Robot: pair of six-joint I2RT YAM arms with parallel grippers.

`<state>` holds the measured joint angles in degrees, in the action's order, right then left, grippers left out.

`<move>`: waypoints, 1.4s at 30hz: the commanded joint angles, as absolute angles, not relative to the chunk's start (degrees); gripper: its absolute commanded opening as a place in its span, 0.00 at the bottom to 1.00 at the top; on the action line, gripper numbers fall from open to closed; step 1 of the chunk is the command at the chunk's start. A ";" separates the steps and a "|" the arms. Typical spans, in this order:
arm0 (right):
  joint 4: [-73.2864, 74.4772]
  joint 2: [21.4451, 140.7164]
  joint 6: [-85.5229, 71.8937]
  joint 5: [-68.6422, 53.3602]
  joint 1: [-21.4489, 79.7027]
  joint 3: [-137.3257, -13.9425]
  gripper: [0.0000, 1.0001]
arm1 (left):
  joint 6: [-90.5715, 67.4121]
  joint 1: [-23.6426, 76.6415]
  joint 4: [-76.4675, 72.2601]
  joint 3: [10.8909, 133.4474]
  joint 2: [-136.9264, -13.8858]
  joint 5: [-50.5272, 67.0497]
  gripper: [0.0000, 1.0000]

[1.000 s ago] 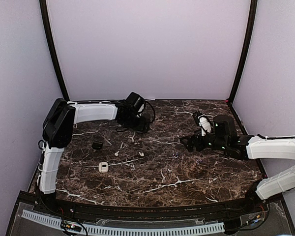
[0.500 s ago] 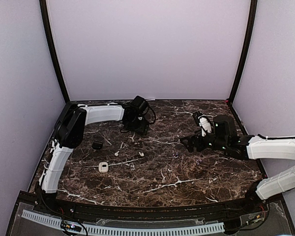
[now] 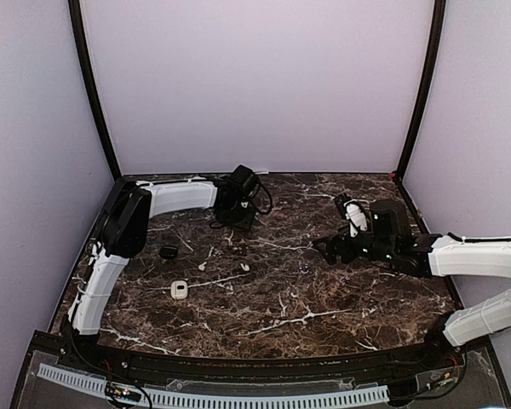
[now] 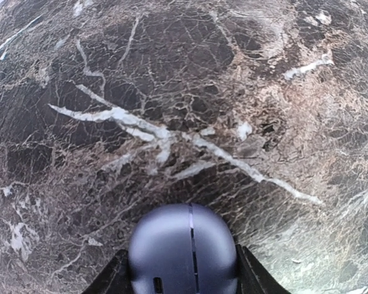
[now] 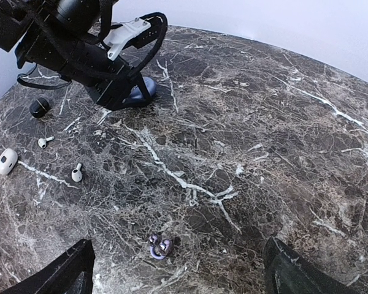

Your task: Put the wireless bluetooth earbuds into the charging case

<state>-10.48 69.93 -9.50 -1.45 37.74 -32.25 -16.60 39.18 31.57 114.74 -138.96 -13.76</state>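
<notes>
A rounded blue charging case (image 4: pixel 183 245) lies on the marble with its lid seam facing up. My left gripper (image 4: pixel 183 277) is shut on it, one black finger against each side. In the right wrist view the same case (image 5: pixel 142 90) peeks out under the left gripper at the far left. A small purple earbud (image 5: pixel 159 246) lies between my right gripper's wide-open fingers (image 5: pixel 67 272), touching neither of them. Two white stemmed earbuds (image 5: pixel 77 173) (image 5: pixel 44 142) lie further left. In the top view my right gripper (image 3: pixel 322 247) hovers open at mid-right, and my left gripper (image 3: pixel 237 213) is at the back centre.
A white case (image 3: pixel 180 290) and a small black case (image 3: pixel 169 252) sit on the left of the marble table (image 3: pixel 324 315). White earbuds (image 3: pixel 244 267) (image 3: pixel 202 265) lie between them and the centre. Purple walls and black posts enclose the table.
My left gripper has come down and shifted slightly to the right and its jaws have closed in on the blue case. The right arm has stayed where it was.
</notes>
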 commanded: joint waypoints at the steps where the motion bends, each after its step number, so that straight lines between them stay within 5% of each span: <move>1: -10.88 69.26 -9.49 -0.91 37.48 -33.99 0.95 | -14.76 39.03 34.01 109.35 -131.79 -6.59 0.41; 10: -10.69 69.48 -9.04 -3.09 37.45 -34.42 0.95 | -16.47 39.06 26.90 92.70 -118.03 10.11 0.44; 15: -12.68 69.06 -6.48 -10.68 37.60 -33.88 0.94 | -15.18 39.02 22.36 84.62 -112.81 29.66 0.43; 20: -21.65 65.63 -0.34 -11.67 41.66 -28.58 0.94 | -14.36 39.11 19.98 79.53 -110.54 50.16 0.39; 27: -41.24 59.58 17.92 -18.21 47.66 -16.55 0.99 | -15.32 39.65 13.08 72.56 -107.18 62.00 0.39; 42: -26.78 77.10 40.24 -24.96 52.92 -33.11 0.69 | -13.48 42.10 13.33 71.35 -106.48 66.04 0.39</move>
